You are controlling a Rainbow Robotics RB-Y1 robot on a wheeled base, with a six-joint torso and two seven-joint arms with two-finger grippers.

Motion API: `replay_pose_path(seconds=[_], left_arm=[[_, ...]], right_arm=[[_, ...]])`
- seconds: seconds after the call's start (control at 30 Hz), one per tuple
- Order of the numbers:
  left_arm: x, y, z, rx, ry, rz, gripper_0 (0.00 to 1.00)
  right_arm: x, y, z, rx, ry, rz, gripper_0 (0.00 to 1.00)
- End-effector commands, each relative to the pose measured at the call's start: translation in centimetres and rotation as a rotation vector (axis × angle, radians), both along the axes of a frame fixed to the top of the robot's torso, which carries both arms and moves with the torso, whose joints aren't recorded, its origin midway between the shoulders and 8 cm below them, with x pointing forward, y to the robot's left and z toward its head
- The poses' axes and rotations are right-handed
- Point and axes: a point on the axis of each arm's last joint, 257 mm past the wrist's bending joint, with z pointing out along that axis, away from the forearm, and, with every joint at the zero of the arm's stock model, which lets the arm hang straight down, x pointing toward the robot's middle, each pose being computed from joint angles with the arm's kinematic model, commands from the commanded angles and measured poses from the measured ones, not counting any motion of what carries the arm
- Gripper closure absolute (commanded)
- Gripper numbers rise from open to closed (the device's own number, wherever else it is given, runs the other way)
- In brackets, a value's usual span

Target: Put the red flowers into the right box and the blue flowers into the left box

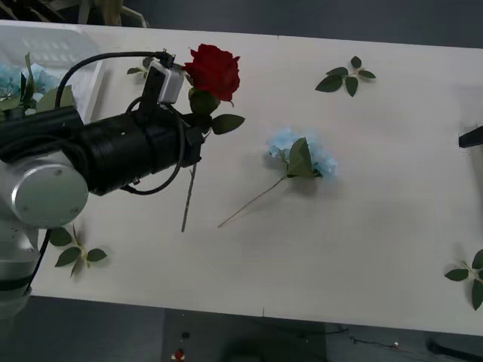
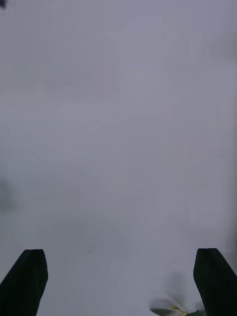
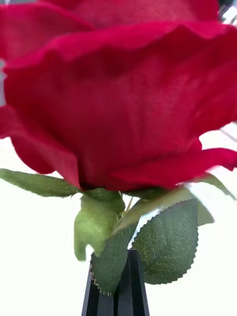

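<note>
Nearest the front camera, the left arm's grey joint and black forearm are seen reaching across the white table [image 1: 362,249] from the near left. Beside the arm, close to the near edge, a small leaf sprig [image 1: 74,255] is laid flat; another sprig [image 1: 472,277] is found at the near right edge. Farther in, the left gripper [image 3: 118,289] is pressed shut on the red rose [image 1: 213,69] just under its bloom, the black fingers [image 3: 129,291] being closed together among the green leaves, as is shown in the left wrist view. The rose's thin stem [image 1: 188,200] is seen running back toward the near edge from under the wrist. At mid-table, well apart from the rose, one blue hydrangea [image 1: 302,157] is laid on its side, its stem pointed toward the near left. The right gripper [image 2: 118,284] is held over bare table with its fingers [image 2: 25,281] spread wide; nothing is held between them. At the far left, the white basket [image 1: 72,53] is placed, with blue flowers [image 1: 23,81] and leaves already inside. A third sprig [image 1: 346,78] is laid near the far edge.
</note>
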Motion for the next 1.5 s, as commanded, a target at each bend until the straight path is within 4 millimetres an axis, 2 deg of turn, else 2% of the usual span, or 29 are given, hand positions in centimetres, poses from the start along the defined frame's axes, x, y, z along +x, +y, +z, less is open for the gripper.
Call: replay_pose_path(seconds=[0.03,0.17,0.27,0.5,0.67,0.77,0.93,1.0,1.13,1.5], left_arm=[[-2.1,-1.7,0.7,0.025,-0.151,-0.073,1.00],[-3.4,-3.7,-0.1,0.044,-0.185,-0.144,1.00],[-3.4,-4.4,-0.8,0.056,-0.197,-0.183,1.00],[-2.6,-5.5,-1.5,0.071,-0.176,-0.353,1.00],[-3.1,-6.9,-1.3,-0.034,-0.104,-0.445,1.00],[-4.5,-8.2,-0.6,-0.101,-0.070,-0.516,1.00],[-7.0,-10.6,0.8,-0.171,-0.058,-0.609,1.00],[-7.4,-11.2,1.3,-0.197,-0.057,-0.620,1.00],[-7.4,-11.7,1.5,-0.217,-0.055,-0.619,1.00],[-6.1,-11.8,4.0,-0.336,-0.070,-0.553,1.00]], right_arm=[[-1.4,3.5,1.3,-0.033,-0.108,0.087,0.13],[-2.6,8.7,3.1,0.034,-0.230,0.181,0.13],[-3.8,11.2,4.8,0.095,-0.315,0.274,0.13],[-6.2,14.5,6.9,0.163,-0.524,0.507,0.13],[-7.4,16.4,5.7,0.140,-0.618,0.645,0.13],[-8.0,17.9,4.3,0.148,-0.650,0.717,0.13],[-8.0,20.4,2.9,0.217,-0.742,0.789,0.13],[-8.1,21.2,2.5,0.246,-0.776,0.814,0.13],[-8.7,22.8,1.8,0.290,-0.831,0.880,0.13],[-11.4,26.8,0.0,0.595,-0.764,0.886,0.13]])
